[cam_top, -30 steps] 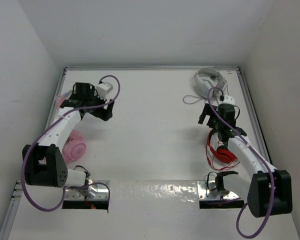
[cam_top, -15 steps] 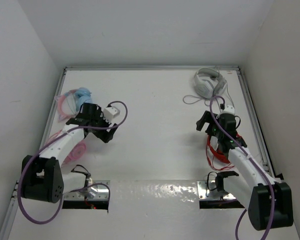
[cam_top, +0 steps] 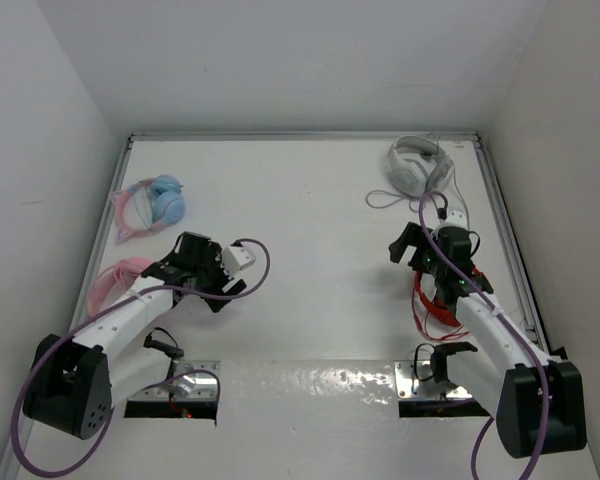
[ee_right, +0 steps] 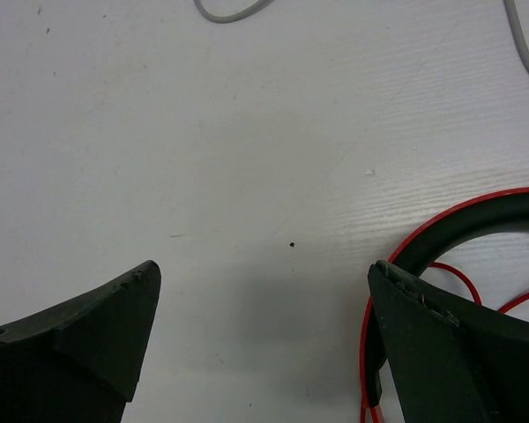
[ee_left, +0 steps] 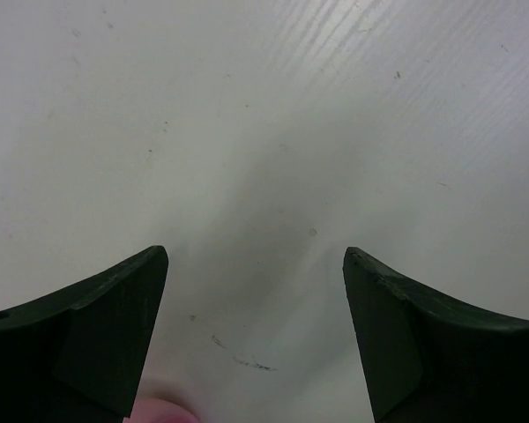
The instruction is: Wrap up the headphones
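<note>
The headphones (cam_top: 152, 203), with light-blue ear cups and a thin pink cat-ear headband, lie at the far left of the table in the top view. My left gripper (cam_top: 178, 262) is open and empty, nearer than them and a little right, over bare table (ee_left: 256, 264). My right gripper (cam_top: 405, 246) is open and empty on the right side, far from them. In the right wrist view (ee_right: 264, 273) only bare table lies between the jaws.
An all-pink pair (cam_top: 115, 280) lies near the left edge under my left arm. A white pair (cam_top: 417, 165) with a grey cable lies at the back right. A red and black pair (cam_top: 438, 303), also in the right wrist view (ee_right: 476, 220), lies under my right arm.
My left arm has drawn back toward me from the far left corner, uncovering the blue headphones. My right arm has pulled back slightly.
</note>
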Available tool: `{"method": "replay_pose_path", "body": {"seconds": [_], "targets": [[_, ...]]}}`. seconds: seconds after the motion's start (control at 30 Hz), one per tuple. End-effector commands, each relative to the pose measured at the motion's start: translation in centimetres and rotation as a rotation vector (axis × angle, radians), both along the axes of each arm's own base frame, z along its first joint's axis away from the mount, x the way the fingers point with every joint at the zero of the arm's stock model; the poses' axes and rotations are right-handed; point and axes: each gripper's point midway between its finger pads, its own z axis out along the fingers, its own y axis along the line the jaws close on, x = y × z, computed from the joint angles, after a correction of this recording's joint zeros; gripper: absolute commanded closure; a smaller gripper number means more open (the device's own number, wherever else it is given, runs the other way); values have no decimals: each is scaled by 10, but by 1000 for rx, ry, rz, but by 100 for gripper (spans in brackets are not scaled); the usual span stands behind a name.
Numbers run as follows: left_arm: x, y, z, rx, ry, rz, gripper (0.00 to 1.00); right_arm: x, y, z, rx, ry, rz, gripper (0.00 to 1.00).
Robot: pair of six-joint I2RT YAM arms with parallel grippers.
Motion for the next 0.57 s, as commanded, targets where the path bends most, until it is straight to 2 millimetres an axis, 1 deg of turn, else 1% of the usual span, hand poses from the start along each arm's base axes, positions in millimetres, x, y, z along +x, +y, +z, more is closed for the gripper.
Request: {"method": "replay_pose_path", "body": {"seconds": [0.0, 0.2, 0.27, 0.53], "targets": [[15, -4, 14, -18, -89, -13, 21, 7, 3, 15, 11, -58, 6, 1], [14, -6, 11, -10, -78, -20, 21, 6, 1, 14, 5, -59, 3, 1], [14, -7, 10, -6, -77, -19, 21, 6, -2, 13, -8, -60, -12, 1], [16, -6, 8, 4, -73, -2, 20, 8, 0, 16, -9, -103, 6, 1]]}}
